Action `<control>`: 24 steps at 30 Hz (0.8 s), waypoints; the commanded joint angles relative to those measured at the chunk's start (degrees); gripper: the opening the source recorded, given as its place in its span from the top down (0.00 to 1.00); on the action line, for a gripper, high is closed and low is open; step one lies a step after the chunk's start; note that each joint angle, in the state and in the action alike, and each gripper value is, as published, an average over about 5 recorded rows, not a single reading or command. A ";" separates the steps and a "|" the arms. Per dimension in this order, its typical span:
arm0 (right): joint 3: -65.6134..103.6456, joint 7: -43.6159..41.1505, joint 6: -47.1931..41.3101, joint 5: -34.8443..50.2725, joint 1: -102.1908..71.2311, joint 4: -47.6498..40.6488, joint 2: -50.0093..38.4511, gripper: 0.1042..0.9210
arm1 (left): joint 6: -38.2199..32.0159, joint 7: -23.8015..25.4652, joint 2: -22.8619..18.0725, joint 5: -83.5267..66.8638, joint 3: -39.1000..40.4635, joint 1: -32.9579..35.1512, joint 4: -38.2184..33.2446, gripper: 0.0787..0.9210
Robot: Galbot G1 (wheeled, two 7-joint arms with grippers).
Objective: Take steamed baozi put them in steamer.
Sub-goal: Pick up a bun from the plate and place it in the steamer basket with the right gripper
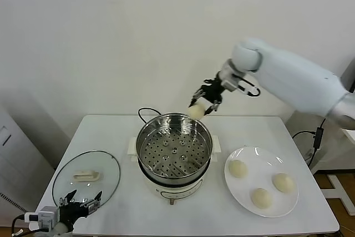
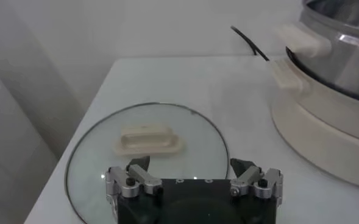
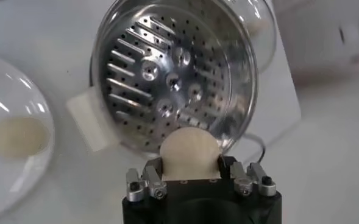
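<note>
One steamed baozi point(image 3: 189, 153) is clamped between the fingers point(image 3: 150, 179) of the right gripper point(image 1: 203, 103), held above the far rim of the steamer point(image 1: 174, 154), whose perforated tray is seen below the fingertips. Three baozi point(image 1: 261, 197) are left on the white plate point(image 1: 242, 186), well apart from those fingers. The left gripper point(image 2: 194, 181) is parked with fingers spread over the glass lid point(image 2: 100, 152).

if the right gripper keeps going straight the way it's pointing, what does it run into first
Probably the perforated tray inside the round shiny stainless-steel steamer. The right gripper, holding a cream-white dome-shaped baozi, points down over the pot's far rim; depth is unclear.
</note>
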 commanded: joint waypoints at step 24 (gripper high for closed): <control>6.08 0.26 7.17 -27.85 -14.27 -3.82 12.75 0.43 | -0.24 0.11 -0.10 0.03 0.11 -0.01 0.41 0.12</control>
